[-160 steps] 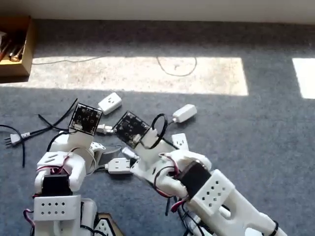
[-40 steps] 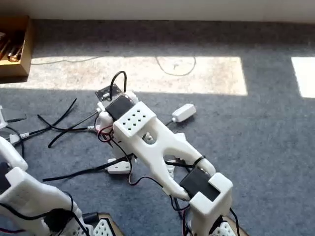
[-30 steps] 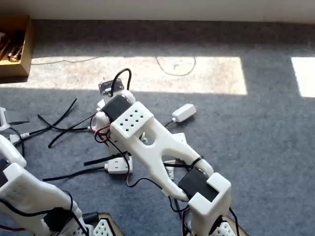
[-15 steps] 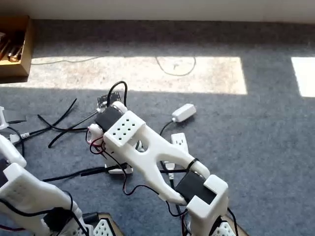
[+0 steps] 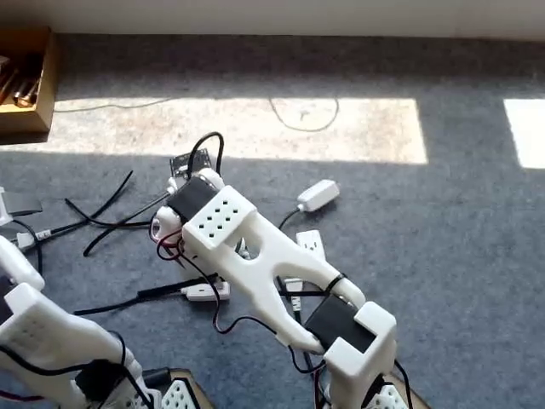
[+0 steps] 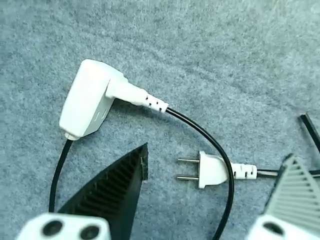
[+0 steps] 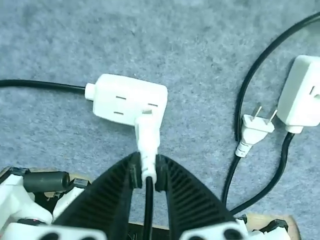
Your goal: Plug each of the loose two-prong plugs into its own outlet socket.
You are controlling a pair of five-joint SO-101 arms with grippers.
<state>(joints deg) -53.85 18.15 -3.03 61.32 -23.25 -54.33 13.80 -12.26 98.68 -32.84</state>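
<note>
On grey carpet, the right end effector (image 7: 146, 165) is clamped on a white plug (image 7: 148, 135) at its outlet socket (image 7: 125, 99) — apparently entering, not surely seated. A second plug (image 7: 254, 131) lies loose nearby. The left end effector (image 6: 216, 159), fingers apart, hangs over another loose plug (image 6: 212, 170) — while the high view adds a spare outlet (image 5: 312, 244).

Grey carpet (image 5: 460, 221) bears a white outlet (image 5: 320, 195) near the sunlit patch (image 5: 255, 128), a second outlet (image 5: 207, 291) nearer the arms, a loose plug (image 6: 212, 170), a black cord (image 7: 40, 85), and a wooden box (image 5: 34, 85) at the far corner.
</note>
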